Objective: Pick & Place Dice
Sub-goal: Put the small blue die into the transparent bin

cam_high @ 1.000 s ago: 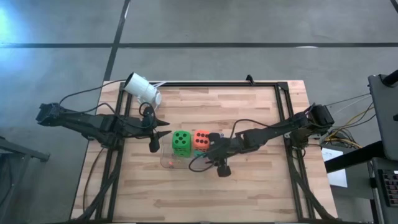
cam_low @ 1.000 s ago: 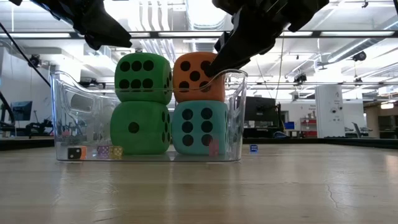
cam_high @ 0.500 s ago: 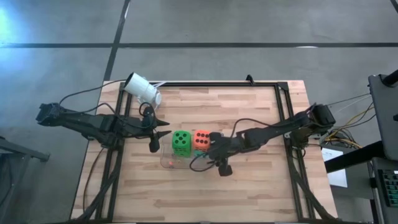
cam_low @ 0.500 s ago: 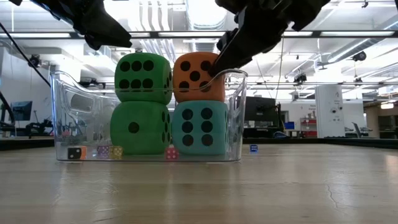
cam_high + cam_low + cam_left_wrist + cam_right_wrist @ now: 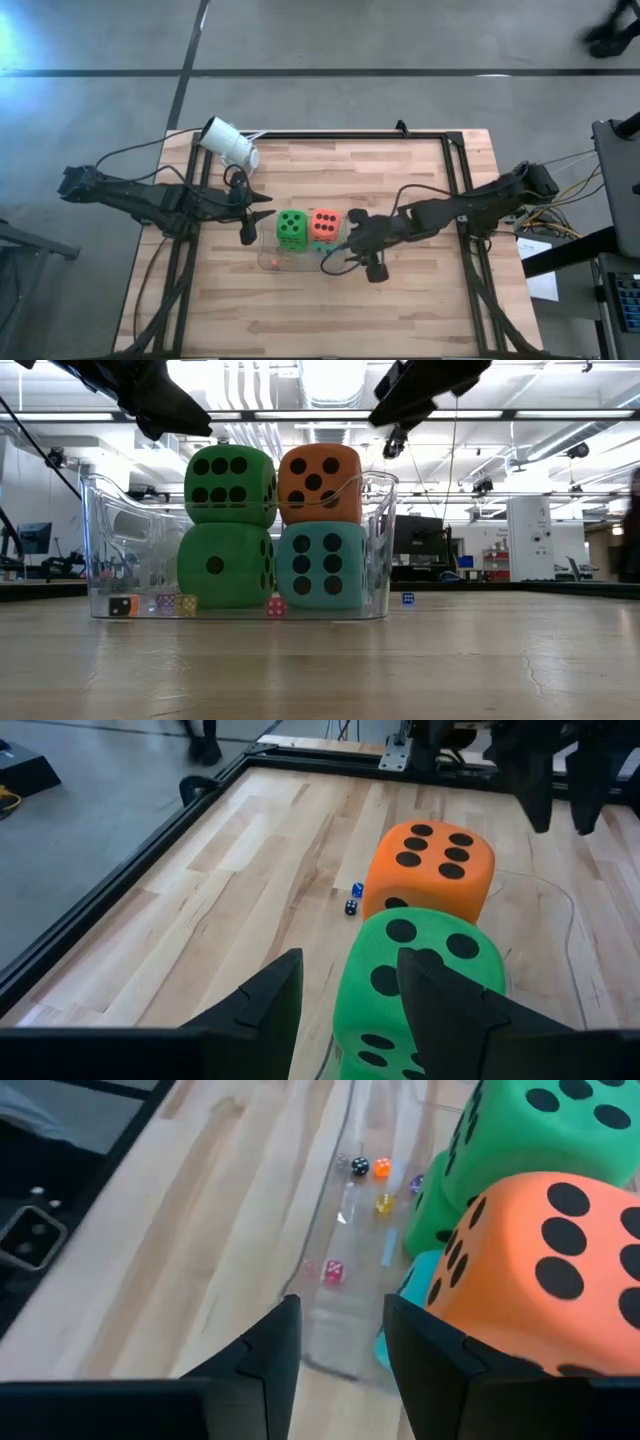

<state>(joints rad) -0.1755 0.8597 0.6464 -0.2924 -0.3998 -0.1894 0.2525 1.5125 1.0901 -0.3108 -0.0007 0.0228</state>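
Note:
Four big dice stand in a clear bin (image 5: 385,550) at mid-table. A green die (image 5: 230,485) rests on a second green die (image 5: 225,565). An orange die (image 5: 320,482) rests on a teal die (image 5: 322,565). Both lower dice sit on the bin floor. My left gripper (image 5: 255,215) hovers open just left of the bin, looking past the upper green die (image 5: 420,980) to the orange die (image 5: 430,865). My right gripper (image 5: 352,232) is open, raised above the bin's right end beside the orange die (image 5: 540,1270). The gripper (image 5: 340,1340) touches nothing.
Several tiny dice lie on the bin floor, among them a pink one (image 5: 275,606) and a black one (image 5: 120,605). A tiny blue die (image 5: 407,598) lies on the wood outside. A white cylindrical camera (image 5: 230,143) sits at the far left corner. A black frame (image 5: 455,190) edges the table.
My right gripper has risen from the bin's rim by the orange die and drawn back toward the table's right edge. A tiny pink die, first seen in front of the teal die, has come to rest on the bin floor between the lower green and teal dice.

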